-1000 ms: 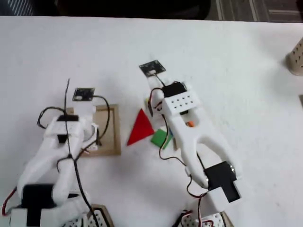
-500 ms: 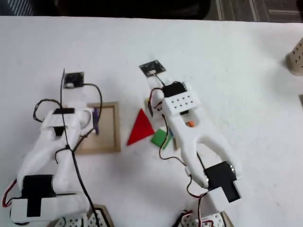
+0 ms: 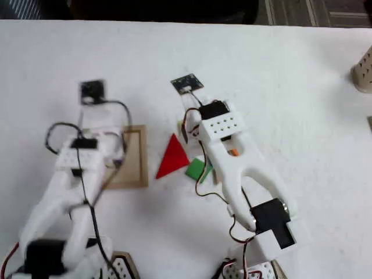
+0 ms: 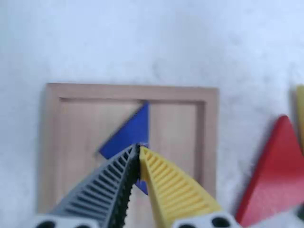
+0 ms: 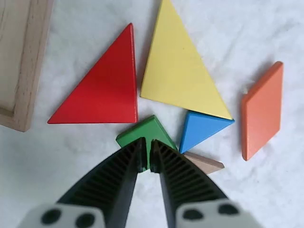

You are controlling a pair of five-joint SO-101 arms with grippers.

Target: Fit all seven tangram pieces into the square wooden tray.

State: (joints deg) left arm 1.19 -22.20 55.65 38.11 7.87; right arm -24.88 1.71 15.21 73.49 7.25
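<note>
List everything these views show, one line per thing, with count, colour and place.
square wooden tray: one, pale wood, on the table under the left gripper
blue tangram piece: one, blue, on the tray floor, under the left gripper's tips
red triangle: one, red, on the table beside the tray
yellow triangle: one, yellow, beside the red triangle
green square: one, green, under the right gripper's tips
small blue triangle: one, blue, beside the green square
orange parallelogram: one, orange, apart from the yellow triangle
plain wooden piece: one, bare wood, beside the small blue triangle
white table: one, white
left gripper: grey and yellow
right gripper: black
</note>
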